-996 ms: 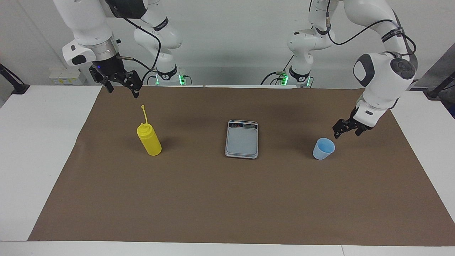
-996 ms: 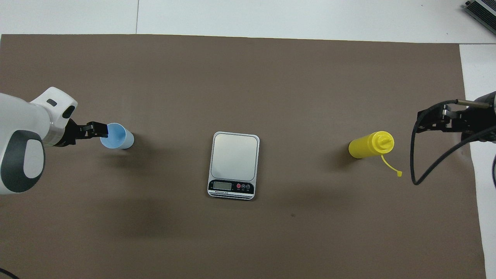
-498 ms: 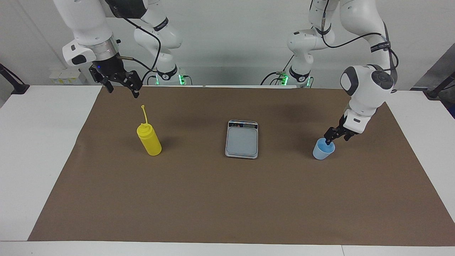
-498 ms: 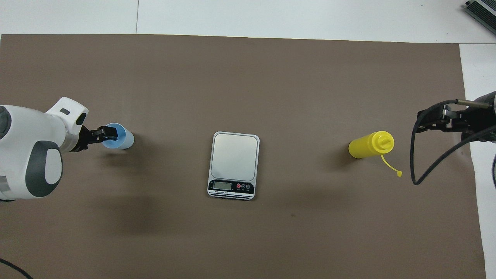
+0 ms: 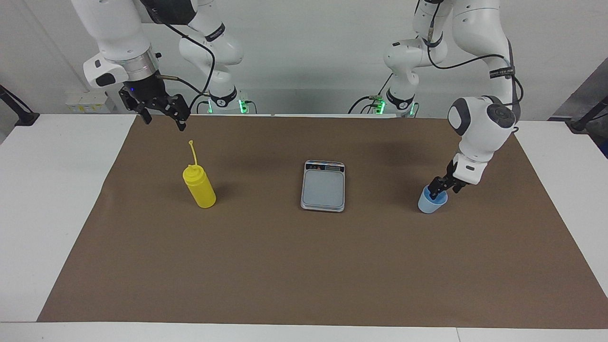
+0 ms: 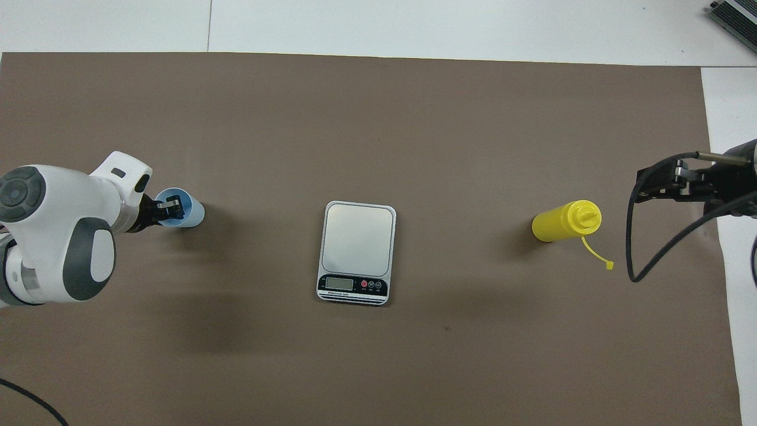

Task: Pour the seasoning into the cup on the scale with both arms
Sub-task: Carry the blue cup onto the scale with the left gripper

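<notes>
The yellow seasoning bottle [image 5: 202, 187] stands upright on the brown mat toward the right arm's end, its thin tethered tip sticking up; it also shows in the overhead view [image 6: 559, 223]. The silver-grey scale [image 5: 323, 187] lies bare in the middle of the mat. The light blue cup [image 5: 430, 204] stands on the mat toward the left arm's end. My left gripper [image 5: 441, 189] is down at the cup's rim, open, with one finger inside the cup and the other outside it. My right gripper [image 5: 161, 116] hangs open and empty in the air over the mat's corner, apart from the bottle.
The brown mat [image 5: 304, 266] covers most of the white table. The right arm's black cable [image 6: 636, 260] loops down beside the bottle's tethered tip. A grey device corner [image 6: 733, 15] shows at the table's edge.
My left gripper has come down and in from beside the cup to its rim, one finger now inside the cup. The right arm, bottle, scale and cup have not moved.
</notes>
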